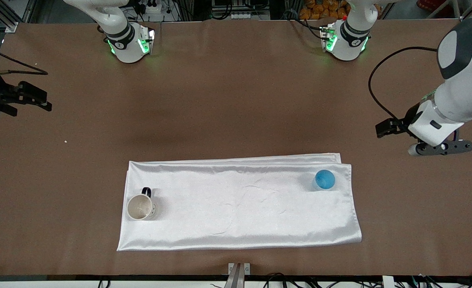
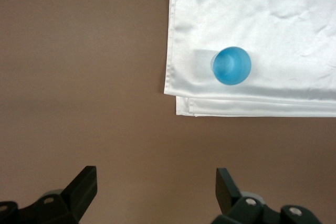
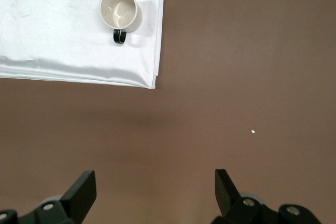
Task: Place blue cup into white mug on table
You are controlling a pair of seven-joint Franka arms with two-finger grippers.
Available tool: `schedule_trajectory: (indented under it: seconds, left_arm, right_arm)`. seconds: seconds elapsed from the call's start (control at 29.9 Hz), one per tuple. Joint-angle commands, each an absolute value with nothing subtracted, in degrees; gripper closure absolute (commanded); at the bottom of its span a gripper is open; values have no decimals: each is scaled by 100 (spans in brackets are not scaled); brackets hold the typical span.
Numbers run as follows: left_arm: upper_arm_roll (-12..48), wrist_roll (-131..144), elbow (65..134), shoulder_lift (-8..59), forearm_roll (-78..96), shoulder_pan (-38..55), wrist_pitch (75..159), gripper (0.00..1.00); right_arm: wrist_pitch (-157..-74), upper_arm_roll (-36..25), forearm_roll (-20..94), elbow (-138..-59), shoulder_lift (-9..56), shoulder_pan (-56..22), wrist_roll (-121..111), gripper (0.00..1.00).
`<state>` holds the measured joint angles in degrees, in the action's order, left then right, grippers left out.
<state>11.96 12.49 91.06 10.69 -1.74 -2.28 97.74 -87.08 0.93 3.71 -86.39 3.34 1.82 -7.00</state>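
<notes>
The blue cup (image 1: 324, 179) stands on a white cloth toward the left arm's end of the table (image 1: 236, 100); it also shows in the left wrist view (image 2: 231, 65). The white mug (image 1: 140, 207) with a black handle stands upright and empty on the cloth toward the right arm's end; it also shows in the right wrist view (image 3: 119, 8). My left gripper (image 1: 383, 129) (image 2: 156, 182) is open and empty over bare table beside the cloth's end. My right gripper (image 1: 45, 101) (image 3: 155, 182) is open and empty over bare table at the right arm's end.
The shiny white folded cloth (image 1: 240, 208) lies across the middle of the table, nearer to the front camera. A tiny white crumb (image 1: 65, 141) lies on the brown surface. A metal bracket (image 1: 239, 272) sits at the table's near edge.
</notes>
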Motion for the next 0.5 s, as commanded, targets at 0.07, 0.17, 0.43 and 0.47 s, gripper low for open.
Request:
schedule_trajectory:
  seconds: [0.07, 0.17, 0.43, 0.47]
  left_arm:
    - [1195, 1248, 9184, 1450, -70, 61, 10309, 0]
    - [1187, 1248, 9211, 1660, -88, 88, 10528, 0]
    - [1195, 1248, 9263, 2030, -88, 105, 10951, 0]
    - [1195, 1248, 9290, 2065, -88, 105, 11012, 0]
  right_arm:
    - [-9526, 88, 483, -9289, 536, 1, -615, 0]
    - [-9983, 88, 483, -9597, 606, -123, -563, 0]
    - [-10652, 79, 457, -9782, 984, -702, 614, 0]
    - [-10713, 88, 431, -9782, 1054, -755, 746, 0]
